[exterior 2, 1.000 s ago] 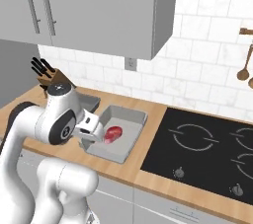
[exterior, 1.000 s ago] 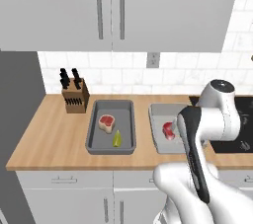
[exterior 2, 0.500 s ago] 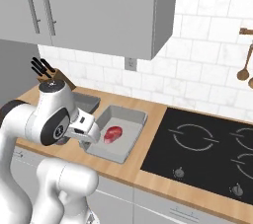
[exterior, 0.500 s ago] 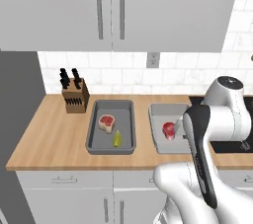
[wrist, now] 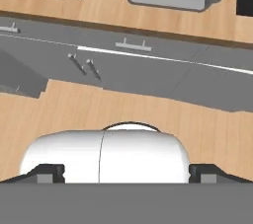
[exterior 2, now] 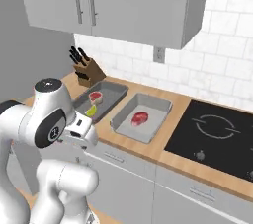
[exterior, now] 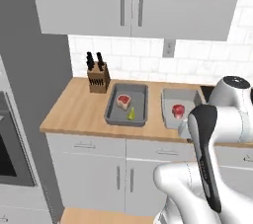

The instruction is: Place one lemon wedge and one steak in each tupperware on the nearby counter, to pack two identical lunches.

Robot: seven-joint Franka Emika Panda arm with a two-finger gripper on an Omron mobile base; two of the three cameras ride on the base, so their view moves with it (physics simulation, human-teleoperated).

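Grey trays sit side by side on the worktop (exterior: 79,112), the left tray (exterior: 112,114) with steak (exterior: 123,100) and lemon wedge (exterior: 131,114), the right tray (exterior: 168,119) with steak (exterior: 178,110) alone, while the gripper (wrist: 126,171) stands wide open and empty.

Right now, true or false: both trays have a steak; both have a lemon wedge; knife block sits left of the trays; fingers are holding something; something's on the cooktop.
1. Both tupperware hold a steak: true, left tray and right tray each have one.
2. Both hold a lemon wedge: false, a lemon wedge shows in the left tray alone.
3. Knife block sits left of the trays: true.
4. Fingers hold something: false, they stand open and empty.
5. Something sits on the cooktop: false, it is bare.
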